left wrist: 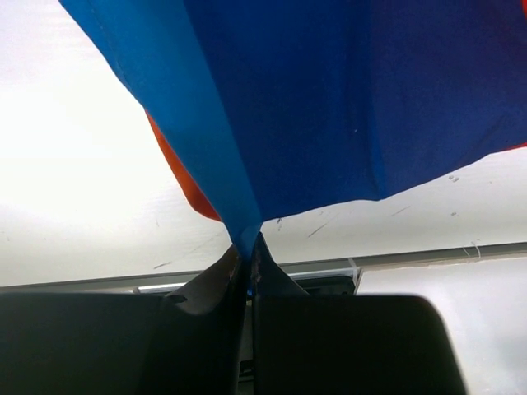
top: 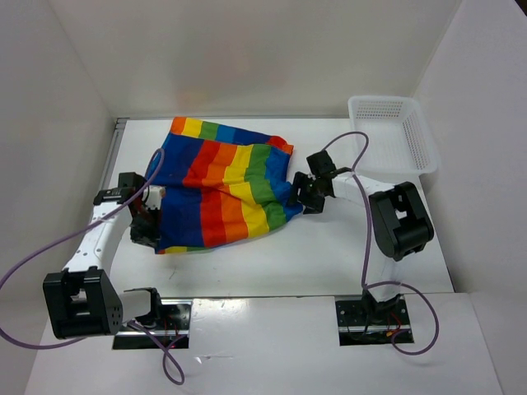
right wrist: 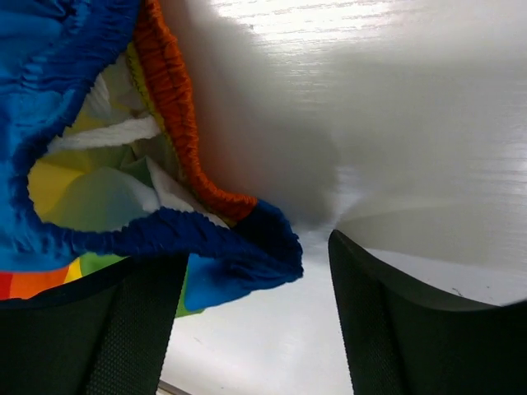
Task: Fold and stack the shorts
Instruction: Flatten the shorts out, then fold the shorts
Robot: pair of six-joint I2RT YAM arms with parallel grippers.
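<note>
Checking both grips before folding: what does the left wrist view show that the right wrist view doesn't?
Left wrist only: the left tool shut on a pinched blue edge of the shorts. Right wrist only: the right tool open, with the gathered waistband corner lying between its fingers. Both: the shorts' cloth over the white table.

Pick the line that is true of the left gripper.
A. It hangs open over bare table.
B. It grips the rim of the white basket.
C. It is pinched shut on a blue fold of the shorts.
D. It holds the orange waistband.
C: the left wrist view shows the left gripper with its fingers pressed together on a blue fold of the shorts.
</note>
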